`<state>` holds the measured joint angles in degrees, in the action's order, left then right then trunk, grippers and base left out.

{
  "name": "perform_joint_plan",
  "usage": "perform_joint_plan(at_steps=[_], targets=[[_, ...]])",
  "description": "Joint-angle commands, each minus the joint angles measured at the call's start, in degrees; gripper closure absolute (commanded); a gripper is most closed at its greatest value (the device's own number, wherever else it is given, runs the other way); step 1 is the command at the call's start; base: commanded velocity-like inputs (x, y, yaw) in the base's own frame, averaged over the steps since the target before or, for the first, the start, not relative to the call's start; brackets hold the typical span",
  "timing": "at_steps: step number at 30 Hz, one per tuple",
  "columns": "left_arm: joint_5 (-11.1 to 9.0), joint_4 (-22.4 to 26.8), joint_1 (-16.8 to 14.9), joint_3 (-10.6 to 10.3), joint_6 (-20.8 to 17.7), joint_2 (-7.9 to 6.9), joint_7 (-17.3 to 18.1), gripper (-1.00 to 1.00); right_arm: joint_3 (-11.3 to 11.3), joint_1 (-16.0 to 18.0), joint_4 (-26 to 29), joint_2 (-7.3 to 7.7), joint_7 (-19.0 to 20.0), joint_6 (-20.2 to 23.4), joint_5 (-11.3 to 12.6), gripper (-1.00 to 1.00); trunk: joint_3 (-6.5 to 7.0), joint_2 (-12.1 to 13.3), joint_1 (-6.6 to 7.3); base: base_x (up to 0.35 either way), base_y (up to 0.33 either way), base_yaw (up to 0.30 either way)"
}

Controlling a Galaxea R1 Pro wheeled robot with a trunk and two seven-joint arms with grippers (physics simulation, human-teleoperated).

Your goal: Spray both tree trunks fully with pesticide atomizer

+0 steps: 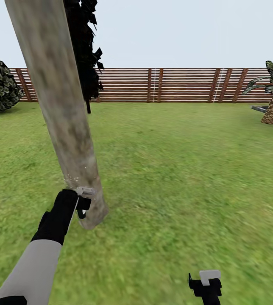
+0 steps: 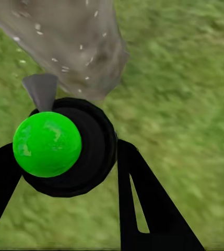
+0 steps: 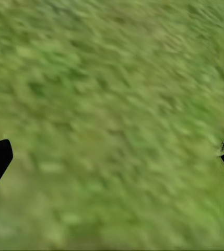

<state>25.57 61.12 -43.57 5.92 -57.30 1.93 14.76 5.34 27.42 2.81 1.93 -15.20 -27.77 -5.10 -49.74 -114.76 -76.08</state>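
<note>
Nearest, the right end effector [image 1: 205,283] hangs low over the grass floor [image 1: 174,182], its fingers spread wide with nothing between them. Further out, the left end effector [image 1: 82,202] is closed around the pesticide atomizer [image 2: 65,146], a dark round body with a green ball on it, held right against the base of the mottled tree trunk [image 1: 60,106], whose bark carries pale flecks. Beyond, the slatted wooden fence [image 1: 174,84] closes off the lawn.
</note>
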Motion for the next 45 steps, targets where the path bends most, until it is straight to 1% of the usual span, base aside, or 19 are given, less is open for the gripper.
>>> perform_joint_plan(at_steps=[1, 3, 4, 6, 8, 9, 11, 12, 14, 17, 20, 22, 26, 33, 36, 39, 45], targets=[[-0.08, -0.04, 0.16, -0.02, -0.01, -0.37, -0.05, 1.00, 0.00, 0.00, 0.00, 0.00, 0.00, 0.00, 0.00, -1.00, 0.00, 0.00, 0.00, 0.000, -0.274, 0.076], [-0.08, -0.28, 0.26, 0.01, -0.01, -0.91, -0.07, 1.00, -0.02, 0.00, 0.00, 0.00, 0.00, 0.00, 0.00, -1.00, 0.00, 0.00, 0.00, 0.000, -0.274, 0.139], [-0.12, -0.46, 0.32, 0.03, -0.01, -1.44, -0.07, 1.00, -0.02, 0.00, 0.00, 0.00, 0.00, 0.00, 0.00, -1.00, 0.00, 0.00, 0.00, 0.000, -0.274, 0.217], [-0.20, -0.68, 1.15, 0.05, -0.01, -3.01, -0.08, 1.00, -0.05, 0.00, 0.00, 0.00, 0.00, 0.00, 0.00, -1.00, 0.00, 0.00, 0.00, 0.000, -0.274, 0.260], [-0.22, -1.17, 1.86, 0.14, 0.05, -3.48, -0.08, 1.00, -0.06, 0.00, 0.00, 0.00, 0.00, 0.00, 0.00, -1.00, 0.00, 0.00, 0.00, 0.000, -0.274, 0.275], [-0.23, -1.34, 2.13, 0.38, 0.09, -3.52, -0.08, 1.00, -0.06, 0.00, 0.00, 0.00, 0.00, 0.00, 0.00, -1.00, 0.00, 0.00, 0.00, 0.000, -0.274, 0.276], [-0.25, -1.56, 2.58, 2.73, 0.21, -3.55, -0.08, 1.00, -0.07, 0.00, 0.00, 0.00, 0.00, 0.00, 0.00, -1.00, 0.00, 0.00, 0.00, 0.000, -0.274, 0.277], [-0.21, -1.63, 2.64, 3.48, 0.25, -3.53, -0.08, 1.00, -0.07, 0.00, 0.00, 0.00, 0.00, 0.00, 0.00, -1.00, 0.00, 0.00, 0.00, 0.000, -0.274, 0.278], [-0.17, -1.73, 2.69, 4.03, 0.32, -3.32, -0.08, 1.00, -0.07, 0.00, 0.00, 0.00, 0.00, 0.00, 0.00, -1.00, 0.00, 0.00, 0.00, 0.000, -0.274, 0.276], [-0.10, -1.72, 2.70, 3.75, 0.34, -3.20, -0.40, 1.00, -0.07, 0.00, 0.00, 0.03, 0.00, 0.00, 0.00, -1.00, 0.00, 0.00, 0.00, 0.016, -0.274, 0.088], [-0.13, -1.72, 2.70, 4.16, 0.48, -3.44, -2.44, 1.00, -0.07, 0.00, 0.00, 0.04, 0.00, 0.00, 0.00, -1.00, 0.00, 0.00, 0.00, 0.062, -0.274, 0.015], [-0.16, -1.71, 2.70, 4.19, 0.64, -3.35, -3.07, 1.00, -0.07, 0.00, 0.00, 0.05, 0.00, 0.00, 0.00, -1.00, 0.00, 0.00, 0.00, 0.073, -0.274, 0.002], [-0.17, -1.71, 2.70, 4.24, 0.69, -3.05, -3.31, 1.00, -0.07, 0.00, 0.00, 0.09, -0.01, 0.00, 0.00, -1.00, 0.00, 0.00, 0.00, 0.109, -0.267, 0.001], [-0.17, -1.71, 2.70, 4.35, 0.70, -2.99, -3.33, 1.00, -0.07, 0.00, 0.00, 0.09, 0.00, 0.00, 0.00, -1.00, 0.00, 0.00, 0.00, 0.187, -0.235, 0.000], [-0.15, -1.71, 2.70, 4.41, 0.70, -3.45, -3.33, 1.00, -0.07, 0.00, 0.00, 0.09, 0.00, 0.00, 0.00, -1.00, 0.00, 0.00, 0.00, 0.196, -0.230, 0.000], [-0.14, -1.71, 2.70, 4.36, 0.70, -3.48, -3.33, 1.00, -0.07, 0.00, 0.00, 0.06, -0.02, 0.00, 0.00, -1.00, 0.00, 0.00, 0.00, 0.196, -0.230, 0.019], [-0.15, -1.71, 2.70, 4.39, 0.85, -3.33, -3.65, 1.00, -0.07, 0.00, 0.00, 0.06, -0.01, 0.00, 0.00, -1.00, 0.00, 0.00, 0.00, 0.186, -0.230, 0.207]])
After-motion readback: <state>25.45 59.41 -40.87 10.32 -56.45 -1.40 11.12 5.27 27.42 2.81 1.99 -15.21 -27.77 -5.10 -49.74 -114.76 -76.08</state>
